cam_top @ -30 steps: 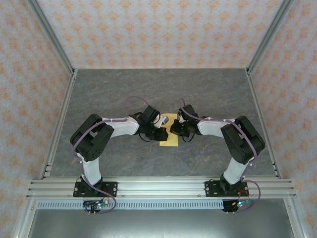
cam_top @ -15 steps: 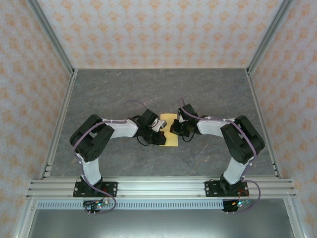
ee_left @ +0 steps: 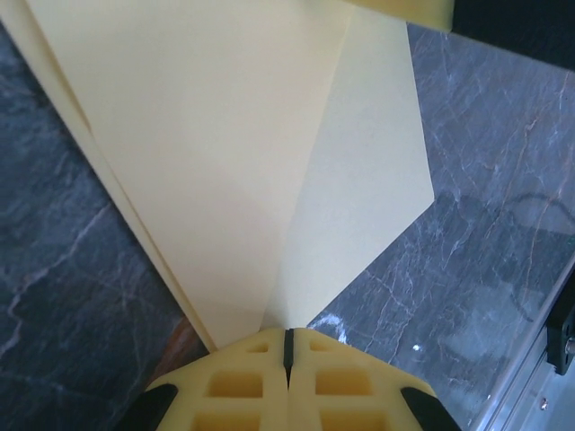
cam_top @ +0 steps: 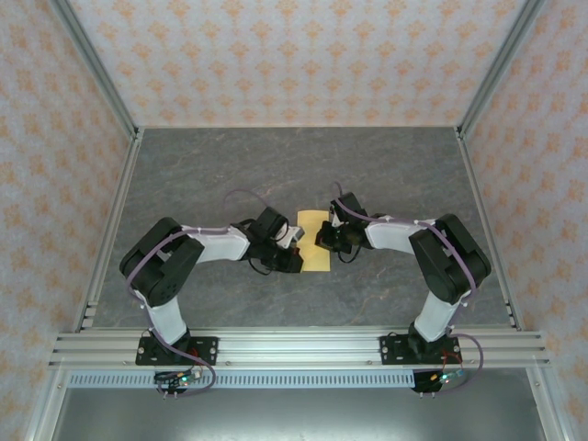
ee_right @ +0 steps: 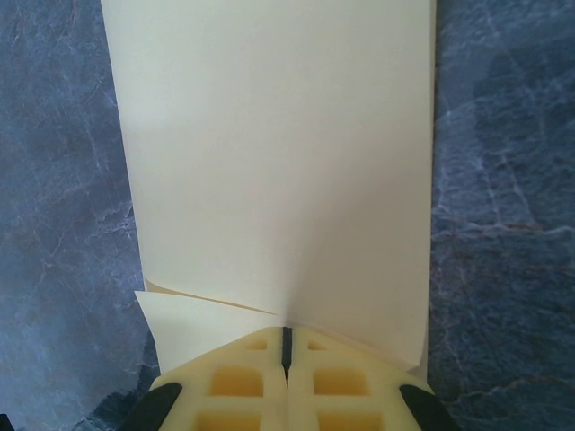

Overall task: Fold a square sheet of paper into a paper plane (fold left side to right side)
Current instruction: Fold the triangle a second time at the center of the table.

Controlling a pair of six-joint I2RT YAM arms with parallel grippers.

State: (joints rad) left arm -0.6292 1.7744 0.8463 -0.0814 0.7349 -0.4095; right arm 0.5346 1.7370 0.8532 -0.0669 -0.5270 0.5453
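While the left gripper [ee_left: 287, 343] and right gripper [ee_right: 285, 341] each sit with jaws pressed together on an edge of the square sheet of paper [cam_top: 315, 244], it lies doubled between them on the table [cam_top: 386, 175]. The side-to-side fold looks made and the pointed nose folds remain. Arms hide the crease.

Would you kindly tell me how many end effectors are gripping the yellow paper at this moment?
2. The left end effector is shut on the paper at its left side; the right end effector is shut on its right side, opposite.
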